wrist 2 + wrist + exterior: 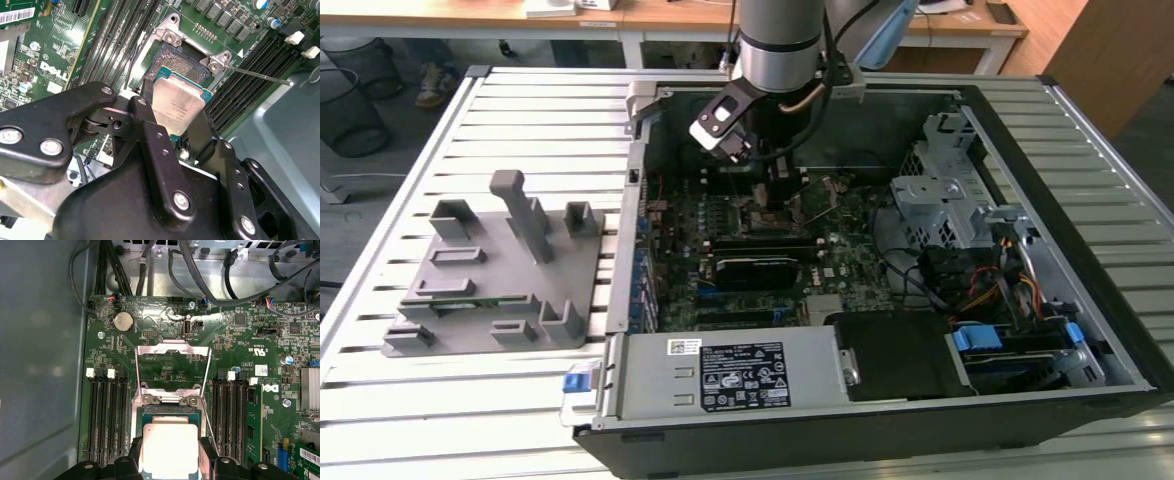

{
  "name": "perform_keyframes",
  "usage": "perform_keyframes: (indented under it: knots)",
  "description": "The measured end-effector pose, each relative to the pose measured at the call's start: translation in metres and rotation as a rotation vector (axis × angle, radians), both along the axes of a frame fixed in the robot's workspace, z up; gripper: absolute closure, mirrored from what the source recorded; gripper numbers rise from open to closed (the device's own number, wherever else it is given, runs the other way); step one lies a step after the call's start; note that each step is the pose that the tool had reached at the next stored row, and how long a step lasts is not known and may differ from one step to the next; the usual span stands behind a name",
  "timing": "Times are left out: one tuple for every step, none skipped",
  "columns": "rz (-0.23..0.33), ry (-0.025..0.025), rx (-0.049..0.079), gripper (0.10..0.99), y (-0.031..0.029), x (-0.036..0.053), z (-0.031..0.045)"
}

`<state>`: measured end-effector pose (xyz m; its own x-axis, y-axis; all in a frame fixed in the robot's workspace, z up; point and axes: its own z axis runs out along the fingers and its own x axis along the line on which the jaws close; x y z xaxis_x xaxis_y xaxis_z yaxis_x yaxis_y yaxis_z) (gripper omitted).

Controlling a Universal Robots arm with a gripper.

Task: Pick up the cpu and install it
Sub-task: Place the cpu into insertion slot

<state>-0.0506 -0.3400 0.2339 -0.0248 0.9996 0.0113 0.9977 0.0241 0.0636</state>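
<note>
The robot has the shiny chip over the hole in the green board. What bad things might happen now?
The cpu hangs in the gripper above the open socket. If it comes down crooked, it might hurt the socket's contacts. It might also slip, since only its edges are pinched. The thin lever juts out nearby and may get bumped.

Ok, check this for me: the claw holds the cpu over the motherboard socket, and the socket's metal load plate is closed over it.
Wrong on one point: the load plate is swung open, clear of the socket, as the first wrist view shows. The rest stands: the claw holds the cpu over the socket.
</note>
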Motion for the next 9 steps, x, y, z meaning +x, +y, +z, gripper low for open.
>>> perform_keyframes:
  knots:
    - [0.0,0.0,0.0,0.561,0.0,-0.0001,-0.0004]
    - [0.0,0.0,0.0,0.561,0.0,-0.0002,-0.0008]
    - [0.0,0.0,0.0,0.561,0.0,-0.0002,-0.0012]
    - [0.0,0.0001,0.0,0.561,0.0,-0.0002,-0.0017]
    - [0.0,0.0001,0.0,0.561,0.0,-0.0003,-0.0022]
    - [0.0,0.0,0.0,0.561,0.0,-0.0004,-0.0028]
    - [0.0,0.0001,0.0,0.561,0.0,-0.0004,-0.0034]
    - [0.0,0.0,0.0,0.561,0.0,-0.0005,-0.004]
    - [0.0,0.0,0.0,0.561,0.0,-0.0006,-0.0047]
